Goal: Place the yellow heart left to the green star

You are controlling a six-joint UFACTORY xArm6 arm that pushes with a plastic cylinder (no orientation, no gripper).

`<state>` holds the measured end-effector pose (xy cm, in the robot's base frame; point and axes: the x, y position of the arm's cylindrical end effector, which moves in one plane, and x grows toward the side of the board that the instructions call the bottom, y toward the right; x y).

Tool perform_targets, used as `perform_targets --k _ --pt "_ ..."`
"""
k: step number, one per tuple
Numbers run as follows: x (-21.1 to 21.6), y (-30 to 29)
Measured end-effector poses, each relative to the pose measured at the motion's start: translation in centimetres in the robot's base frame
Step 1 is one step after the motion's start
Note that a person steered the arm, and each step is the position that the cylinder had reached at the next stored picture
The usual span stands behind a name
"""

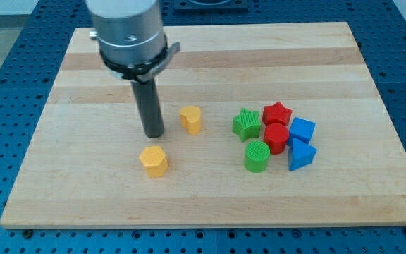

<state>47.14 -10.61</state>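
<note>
The yellow heart lies near the board's middle. The green star lies to its right, with a gap of bare wood between them. My tip rests on the board just left of the yellow heart, a little lower in the view, close to it but apart. A yellow hexagon block lies just below my tip.
Right of the green star is a tight cluster: a red star, a red round block, a green cylinder, a blue block and a blue triangular block. The wooden board sits on a blue perforated table.
</note>
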Motion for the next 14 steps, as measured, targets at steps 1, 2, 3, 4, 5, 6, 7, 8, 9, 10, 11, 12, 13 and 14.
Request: perform_targets --k 1,2,3,4,5,6,7,8,9,10,11,12,13,14 --pt "-1.8 1.0" --pt "-1.8 1.0" --pt "-1.0 2.2" --pt "-0.2 4.9" --pt "0.2 8.3" --pt "0.2 10.1" --pt "0.2 7.9" --pt "0.2 4.6" --pt "-1.2 2.3" --pt "-6.6 2.3" --pt "-6.8 2.7" --pt "-6.6 4.8" --pt "-6.3 5.0" --pt "-5.7 5.2"
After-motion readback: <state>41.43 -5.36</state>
